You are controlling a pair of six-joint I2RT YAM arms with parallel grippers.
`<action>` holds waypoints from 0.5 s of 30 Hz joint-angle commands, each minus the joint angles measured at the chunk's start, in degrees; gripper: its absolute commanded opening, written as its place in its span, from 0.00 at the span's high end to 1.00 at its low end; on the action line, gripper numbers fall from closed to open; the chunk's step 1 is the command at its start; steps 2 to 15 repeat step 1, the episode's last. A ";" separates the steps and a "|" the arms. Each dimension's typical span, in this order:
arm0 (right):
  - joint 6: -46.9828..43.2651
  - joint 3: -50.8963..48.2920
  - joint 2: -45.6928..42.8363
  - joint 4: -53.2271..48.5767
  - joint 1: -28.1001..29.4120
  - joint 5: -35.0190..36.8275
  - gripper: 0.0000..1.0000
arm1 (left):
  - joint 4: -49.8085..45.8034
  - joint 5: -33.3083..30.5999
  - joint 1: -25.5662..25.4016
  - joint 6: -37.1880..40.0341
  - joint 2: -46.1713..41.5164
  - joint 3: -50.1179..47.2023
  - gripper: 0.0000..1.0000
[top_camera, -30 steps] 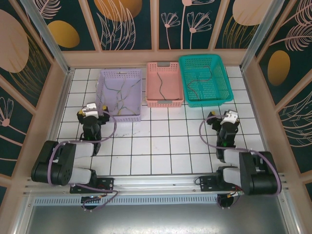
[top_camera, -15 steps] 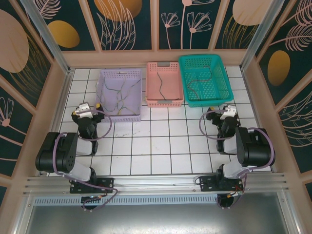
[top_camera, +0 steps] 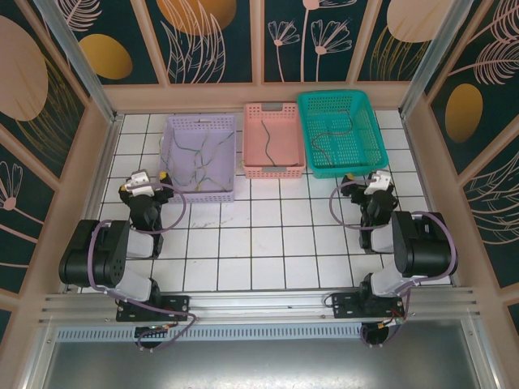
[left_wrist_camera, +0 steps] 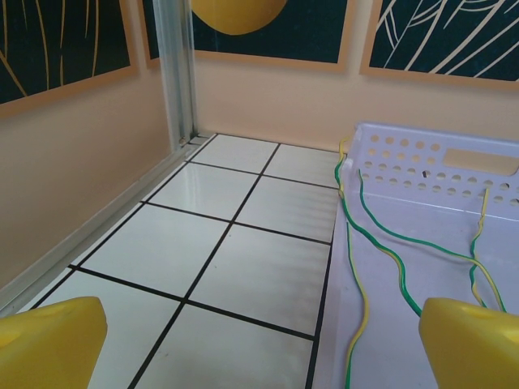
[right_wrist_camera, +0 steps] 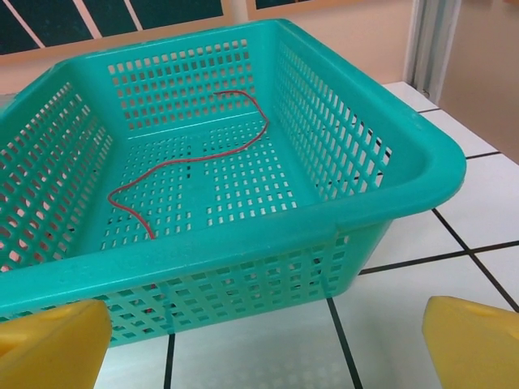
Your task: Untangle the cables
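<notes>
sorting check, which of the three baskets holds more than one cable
The lilac basket on the left: several yellow-green cables cross inside it, while the pink basket and teal basket hold one each.

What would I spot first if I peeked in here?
At the back stand a lilac basket, a pink basket and a teal basket. Wiggly yellow-green cables lie in the lilac basket, and a thin red cable curls in the teal basket.
</notes>
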 commanded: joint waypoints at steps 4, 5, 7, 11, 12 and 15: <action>-0.53 0.91 -0.23 1.11 -0.27 -1.72 0.01 | 2.14 0.51 0.37 -0.67 -0.16 -0.12 0.01; -0.53 0.91 -0.23 1.11 -0.27 -1.72 0.01 | 2.14 0.51 0.37 -0.67 -0.16 -0.12 0.01; -0.53 0.91 -0.23 1.11 -0.27 -1.72 0.01 | 2.14 0.51 0.37 -0.67 -0.16 -0.12 0.01; -0.53 0.91 -0.23 1.11 -0.27 -1.72 0.01 | 2.14 0.51 0.37 -0.67 -0.16 -0.12 0.01; -0.53 0.91 -0.23 1.11 -0.27 -1.72 0.01 | 2.14 0.51 0.37 -0.67 -0.16 -0.12 0.01; -0.53 0.91 -0.23 1.11 -0.27 -1.72 0.01 | 2.14 0.51 0.37 -0.67 -0.16 -0.12 0.01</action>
